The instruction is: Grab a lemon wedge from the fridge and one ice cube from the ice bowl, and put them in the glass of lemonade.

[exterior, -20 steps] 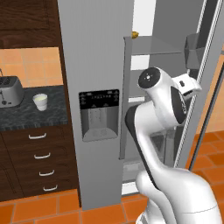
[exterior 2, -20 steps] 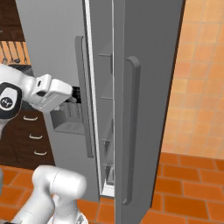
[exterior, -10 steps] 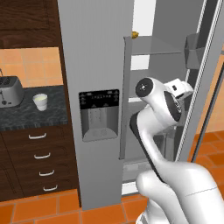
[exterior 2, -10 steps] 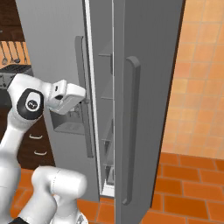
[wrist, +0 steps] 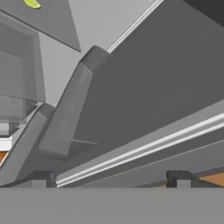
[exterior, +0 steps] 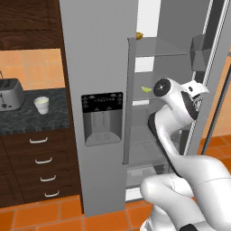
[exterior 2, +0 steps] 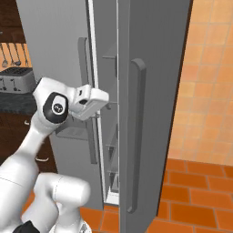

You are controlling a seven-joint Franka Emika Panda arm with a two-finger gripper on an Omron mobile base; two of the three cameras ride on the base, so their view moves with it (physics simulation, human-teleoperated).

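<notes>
**Gripper wide at the open fridge**

The gripper (wrist: 109, 177) stands wide, holding nothing, by the fridge (exterior: 99, 67) door. The lemon wedge (exterior: 145, 89) lies on a middle shelf (exterior: 158, 97) inside. The glass of lemonade (exterior: 41, 105) sits on the counter (exterior: 27, 119), far left.

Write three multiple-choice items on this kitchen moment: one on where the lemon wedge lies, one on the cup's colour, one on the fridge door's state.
1. Where is the lemon wedge?
A. on a fridge shelf
B. on the counter
C. in the gripper

2. What colour is the glass of lemonade?
A. red
B. whitish
C. black

3. The fridge's right door is:
A. shut
B. removed
C. open

Answers:
1 A, it lies on the middle shelf inside.
2 B, a pale cup beside the toaster.
3 C, the shelves are exposed.
</notes>
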